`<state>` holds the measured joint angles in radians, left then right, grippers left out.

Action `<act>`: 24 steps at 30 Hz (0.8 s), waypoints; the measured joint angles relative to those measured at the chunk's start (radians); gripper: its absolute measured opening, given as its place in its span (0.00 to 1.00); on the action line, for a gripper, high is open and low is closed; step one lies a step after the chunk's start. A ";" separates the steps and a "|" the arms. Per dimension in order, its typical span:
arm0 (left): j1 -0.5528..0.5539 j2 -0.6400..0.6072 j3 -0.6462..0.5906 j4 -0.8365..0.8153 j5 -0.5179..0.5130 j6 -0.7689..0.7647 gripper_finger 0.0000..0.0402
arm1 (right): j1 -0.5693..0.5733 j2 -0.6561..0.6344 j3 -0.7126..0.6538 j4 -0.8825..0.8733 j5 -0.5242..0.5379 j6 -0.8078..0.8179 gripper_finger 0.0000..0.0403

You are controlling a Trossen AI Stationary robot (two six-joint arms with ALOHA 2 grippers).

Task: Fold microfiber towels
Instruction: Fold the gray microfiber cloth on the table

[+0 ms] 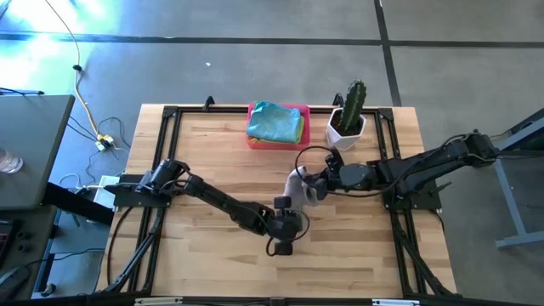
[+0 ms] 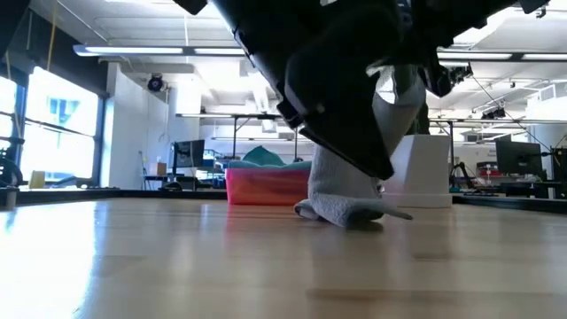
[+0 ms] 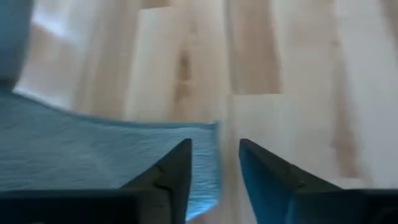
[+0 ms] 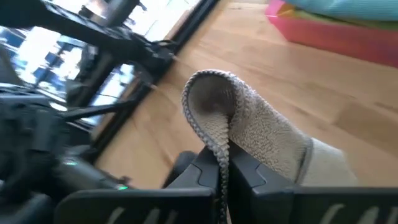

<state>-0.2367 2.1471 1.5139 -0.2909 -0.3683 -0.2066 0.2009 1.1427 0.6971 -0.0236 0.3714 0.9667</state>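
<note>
The right gripper [image 4: 221, 180] pinches the grey towel [image 1: 295, 181] aloft just beside the part-open left gripper [image 1: 283, 242], nearer the pink tray [image 1: 252, 140].

Both arms were dark, nearly black, built of slim tubular links joined by thicker rounded joints. The left arm [image 1: 217, 198] rose from a boxy black base at the table's left edge, the right arm [image 1: 425, 163] from a matching one at the right edge. A thin black cable looped out near the right wrist. The left gripper [image 3: 214, 177] showed two wedge-shaped dark fingers [image 3: 171, 177] with flat inner faces.
</note>
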 joint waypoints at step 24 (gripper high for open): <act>0.039 0.103 0.003 0.091 0.065 0.069 0.49 | -0.011 0.001 0.000 -0.171 0.083 0.001 0.00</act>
<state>-0.1976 2.2505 1.5173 -0.1996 -0.3030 -0.1372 0.1898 1.1435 0.6968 -0.1941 0.4545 0.9678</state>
